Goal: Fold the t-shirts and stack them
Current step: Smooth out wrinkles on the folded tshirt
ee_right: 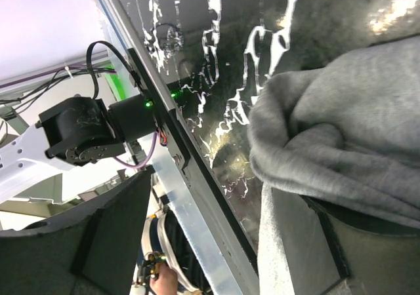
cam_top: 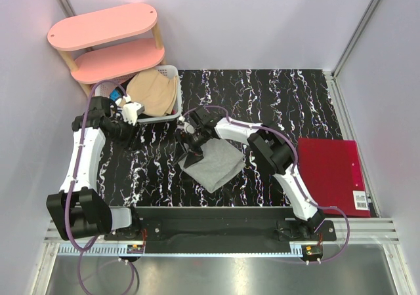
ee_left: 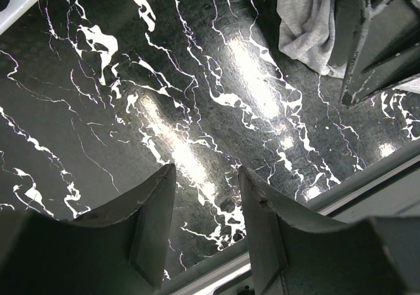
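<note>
**marble_fan:** Working from the near edge outward, where's the grey t-shirt (cam_top: 213, 165)?

**yam_lurker:** Roughly mid-table on the black marble table (cam_top: 275, 92), lying in a rumpled diamond shape. It's a bit closer to the arm bases than to the back wall. A flat red folder thing (cam_top: 331, 174) lies off to its right, not touching it.

**marble_fan:** And the right gripper (ee_right: 207, 196)?

**yam_lurker:** It's at the shirt's upper-left corner. On the wrist cam its fingers are spread wide, and a fold of grey cloth is draped over one finger (ee_right: 292, 242). Nothing's pinched between them as far as I can see.

**marble_fan:** Left gripper (ee_left: 207, 177)?

**yam_lurker:** Fingers partway apart with nothing between them, just bare marble below. It hangs over the left part of the table near the white basket (cam_top: 172, 115), well apart from the grey shirt.

**marble_fan:** What's in the basket?

**yam_lurker:** A tan t-shirt (cam_top: 154, 92) is bunched on top. There's a bit of blue at the left side, too small to tell what it is. Behind the basket, a pink two-tier shelf (cam_top: 105, 26) stands in the far left corner.
</note>
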Controlling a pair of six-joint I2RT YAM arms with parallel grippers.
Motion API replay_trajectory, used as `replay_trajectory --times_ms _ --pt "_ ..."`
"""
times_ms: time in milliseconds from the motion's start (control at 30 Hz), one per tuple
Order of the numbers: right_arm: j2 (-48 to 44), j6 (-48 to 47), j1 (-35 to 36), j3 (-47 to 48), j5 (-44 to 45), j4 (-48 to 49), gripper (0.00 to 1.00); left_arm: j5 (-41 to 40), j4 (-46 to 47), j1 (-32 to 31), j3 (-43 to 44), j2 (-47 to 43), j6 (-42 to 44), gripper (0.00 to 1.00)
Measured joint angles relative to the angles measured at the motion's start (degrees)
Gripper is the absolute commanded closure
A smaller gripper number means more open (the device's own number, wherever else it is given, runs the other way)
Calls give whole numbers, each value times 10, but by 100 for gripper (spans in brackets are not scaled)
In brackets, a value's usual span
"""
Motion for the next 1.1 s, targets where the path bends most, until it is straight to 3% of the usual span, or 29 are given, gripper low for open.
replay_trajectory --times_ms 300,533,900,1100 --pt "-11 -7 3 0 -10 7 18 8 0 0 0 0 0 52" --pt "-8 26 9 1 -49 67 19 8 0 0 0 0 0 52" --pt "65 44 6 31 -109 89 19 9 -2 0 -8 -3 0 52" --pt "52 28 5 33 -100 64 12 10 -2 0 -12 -10 0 52"
